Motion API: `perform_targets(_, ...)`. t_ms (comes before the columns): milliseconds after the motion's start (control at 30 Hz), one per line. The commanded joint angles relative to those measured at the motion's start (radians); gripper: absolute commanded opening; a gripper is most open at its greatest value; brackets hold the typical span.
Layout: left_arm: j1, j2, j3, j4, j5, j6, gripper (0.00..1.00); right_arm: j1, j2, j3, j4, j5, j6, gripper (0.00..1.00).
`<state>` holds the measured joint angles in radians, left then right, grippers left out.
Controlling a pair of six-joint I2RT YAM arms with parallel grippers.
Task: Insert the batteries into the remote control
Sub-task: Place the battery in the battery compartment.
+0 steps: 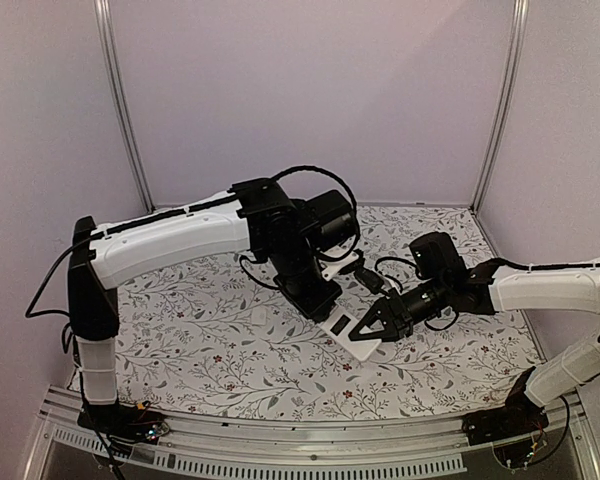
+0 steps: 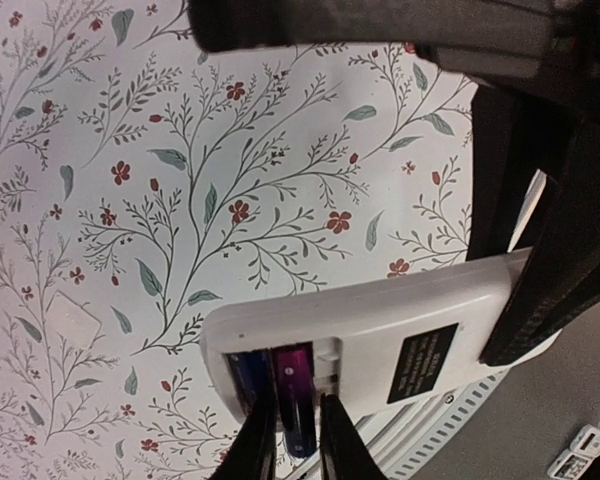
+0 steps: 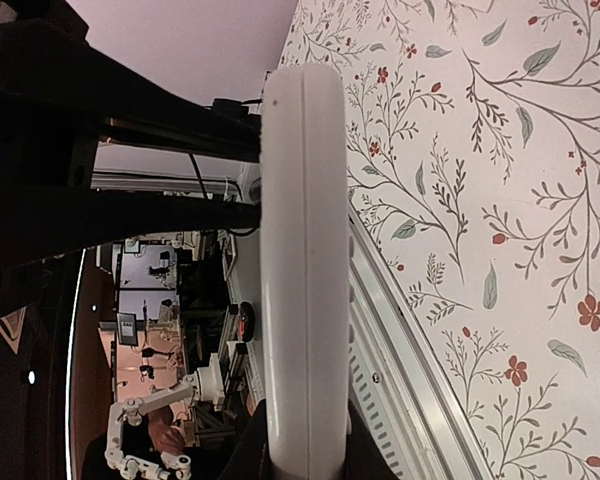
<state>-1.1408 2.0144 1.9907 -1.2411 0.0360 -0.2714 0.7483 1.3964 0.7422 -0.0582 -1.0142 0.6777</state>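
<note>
The remote control (image 1: 352,336) is held above the table with its white back up. My right gripper (image 1: 382,322) is shut on one end of it; in the right wrist view the remote (image 3: 302,260) shows edge-on between the fingers, with the right gripper (image 3: 305,450) at the bottom. In the left wrist view the remote (image 2: 380,330) shows its open recess. A blue battery (image 2: 244,374) lies in one slot. My left gripper (image 2: 295,445) is shut on a purple battery (image 2: 298,395), whose far end sits in the second slot.
A small white flat piece (image 1: 261,316) lies on the flowered table cover left of the remote, and also shows in the left wrist view (image 2: 72,318). The table's metal front rail (image 1: 310,440) runs along the near edge. Walls enclose the back and sides.
</note>
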Motion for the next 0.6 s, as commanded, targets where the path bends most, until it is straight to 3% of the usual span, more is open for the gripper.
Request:
perform_targets(0,-0.011,0.02,0.019,-0.013,-0.023,0.008,0.2,0.015,0.002,-0.006,0.078,-0.056,-0.003,0.0)
perform_targets(400,-0.004,-0.017,0.017,-0.013,-0.06,0.014,0.27,0.014,-0.015,-0.012,0.098,-0.069,0.034,0.0)
perform_targets(567,0.011,-0.072,0.02,0.02,-0.058,0.026,0.41,0.014,-0.014,-0.015,0.098,-0.073,0.041,0.0)
